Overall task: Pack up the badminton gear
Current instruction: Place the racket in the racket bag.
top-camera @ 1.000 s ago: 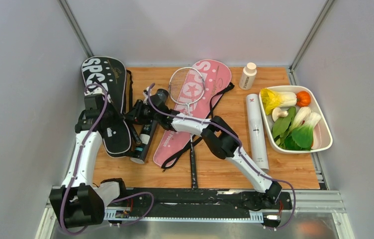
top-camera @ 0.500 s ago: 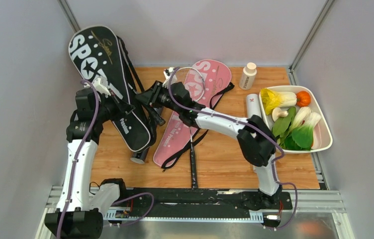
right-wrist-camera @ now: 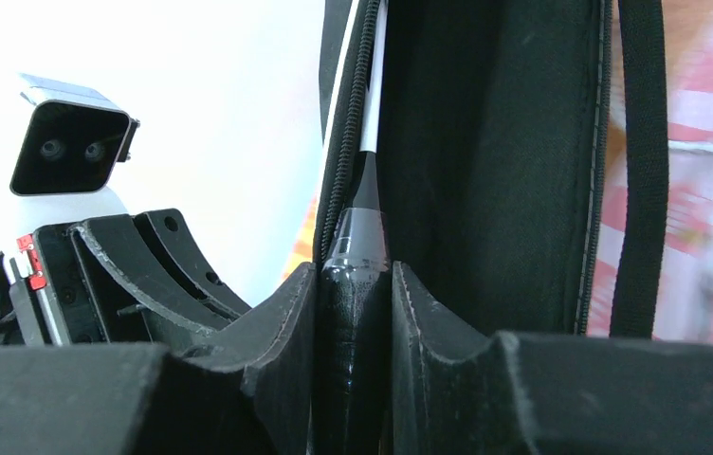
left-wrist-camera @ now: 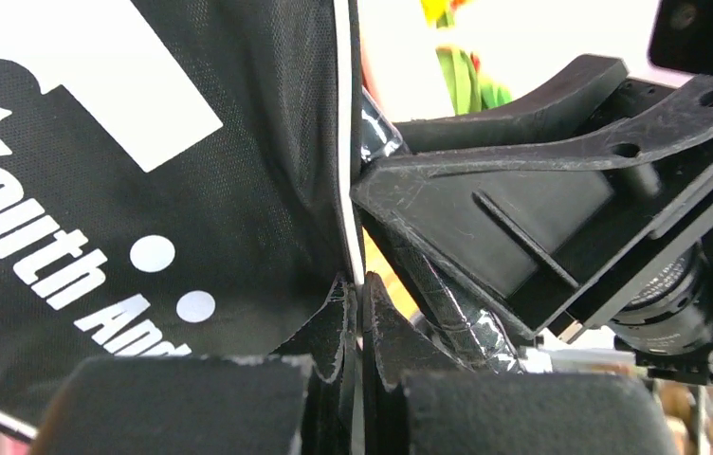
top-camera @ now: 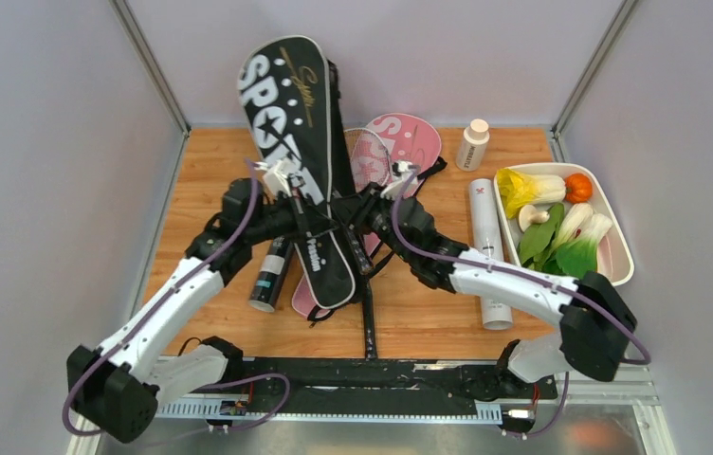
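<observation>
- left gripper (left-wrist-camera: 357,294): we see its fingers pressed together, pinching the white-piped edge of the black bag (top-camera: 286,104).
- right gripper (right-wrist-camera: 353,275): we see it clamped on a black racket handle (right-wrist-camera: 355,242); the white shaft runs up from the fingers into the bag's open zip seam.
- the two grippers face each other, close together, with the black bag between them.
- black bag: held up off the table, roughly flat, its wide "sport" end toward the back wall and its narrow end toward the front.
- pink bag (top-camera: 410,137): flat on the table, beyond the right gripper and partly behind the black bag.
- black tube (top-camera: 267,280): lying on the table just below the left gripper.
- white tube (top-camera: 485,227): lying outboard of the right gripper, beside its forearm.
- second racket (top-camera: 368,327): its dark handle lies on the near side of the right gripper.
</observation>
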Robot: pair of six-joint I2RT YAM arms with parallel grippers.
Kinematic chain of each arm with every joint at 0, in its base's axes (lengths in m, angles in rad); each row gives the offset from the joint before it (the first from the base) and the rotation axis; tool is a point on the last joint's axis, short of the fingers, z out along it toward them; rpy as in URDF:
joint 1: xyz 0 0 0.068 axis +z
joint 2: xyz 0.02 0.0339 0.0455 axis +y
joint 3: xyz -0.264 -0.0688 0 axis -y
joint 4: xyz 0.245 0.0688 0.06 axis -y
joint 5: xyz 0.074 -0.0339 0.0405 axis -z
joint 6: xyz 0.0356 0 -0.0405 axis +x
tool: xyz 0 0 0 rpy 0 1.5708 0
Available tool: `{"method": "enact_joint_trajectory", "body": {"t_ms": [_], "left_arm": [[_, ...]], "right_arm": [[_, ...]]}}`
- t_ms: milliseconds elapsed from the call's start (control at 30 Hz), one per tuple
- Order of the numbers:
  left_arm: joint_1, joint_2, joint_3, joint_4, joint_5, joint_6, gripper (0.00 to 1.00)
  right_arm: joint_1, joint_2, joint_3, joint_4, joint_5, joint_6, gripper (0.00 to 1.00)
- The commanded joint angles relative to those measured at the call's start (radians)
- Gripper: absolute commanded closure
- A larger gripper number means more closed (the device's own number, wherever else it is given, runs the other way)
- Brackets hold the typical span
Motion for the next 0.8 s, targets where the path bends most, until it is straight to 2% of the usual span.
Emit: {"method": "enact_joint_trajectory", "body": {"t_ms": [0, 100, 333, 533, 767], "left_arm": [[-0.207, 0.102, -0.072, 0.402, -0.013, -0.157, 1.00], [-0.276, 0.161, -0.122, 0.540, -0.022, -0.242, 1.00], [-0.285, 0.217, -0.287, 0.747, -0.046, -0.360, 1.00], [-0.280, 0.183, -0.282, 0.601, -0.070, -0.280, 1.00], [-0.253, 0.085, -0.279, 0.469, -0.086, -0.254, 1.00]], "right_arm": [[0.008, -0.181, -0.141, 0.046, 0.242, -0.051, 1.00], [0.009, -0.182, -0.197, 0.043, 0.317, -0.106, 1.00], [0.014, -0.007, -0.278, 0.166, 0.389, -0.081, 1.00], [0.014, 0.112, -0.262, 0.261, 0.350, -0.143, 1.00], [0.014, 0.114, -0.303, 0.345, 0.338, -0.175, 0.87]]}}
